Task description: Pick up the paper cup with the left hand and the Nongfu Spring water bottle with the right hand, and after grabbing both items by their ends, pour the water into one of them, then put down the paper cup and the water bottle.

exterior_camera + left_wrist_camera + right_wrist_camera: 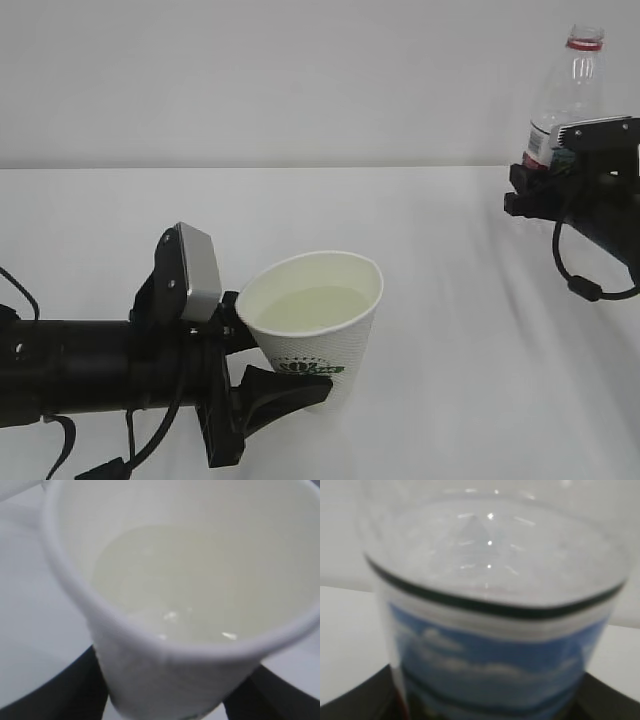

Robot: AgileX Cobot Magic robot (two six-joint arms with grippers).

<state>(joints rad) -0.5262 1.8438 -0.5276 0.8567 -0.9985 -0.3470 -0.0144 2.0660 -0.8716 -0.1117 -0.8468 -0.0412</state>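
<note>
**Ana:** Water sat in the paper cup, well up its walls, and the left gripper was clamped around the cup's lower half, low over the desk near the front.

**Ben:** And the Nongfu Spring water bottle stood upright at the far right, held low, the right gripper closed on its labelled body. Looked nearly empty from there.

**Ana:** Pouring seemed done, so both still needed setting down. The cup was the worry: thin paper, full load. Too hard a squeeze or a tilted descent could have slopped water over the rim.

**Ben:** Letting go before the base met the desk might have tipped it. The bottle, light and tall, could have toppled if released off-vertical.
</note>
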